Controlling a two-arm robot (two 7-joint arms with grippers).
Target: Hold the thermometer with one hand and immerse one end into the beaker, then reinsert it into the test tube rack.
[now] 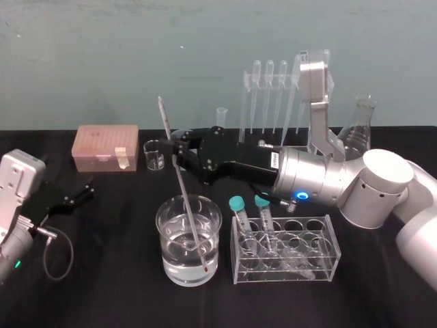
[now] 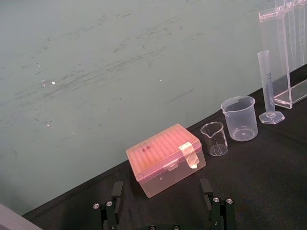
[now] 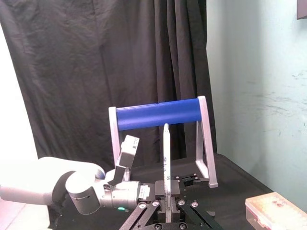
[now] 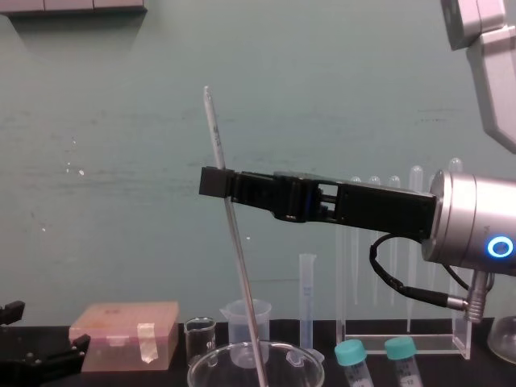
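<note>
Gripping the thermometer [image 1: 184, 201] in its upper part, my right tool [image 1: 179, 158] is closed on the glass above the beaker [image 1: 212, 256], which stands near the front edge of the counter. The rod leans, its top tipped toward the left back corner. Its red-tipped lower end sits under the water, probably at or near the beaker's floor, though the water makes that hard to judge. I judge the dip made. The coming move turns on the test tube rack [image 4: 401, 345], which stands near the front edge, in front of my right forearm and to the right of the beaker. So the rod should lift along its own slant, then travel right. My left tool [image 1: 87, 191] rests spread and empty near the left edge, farther from the rack.
</note>
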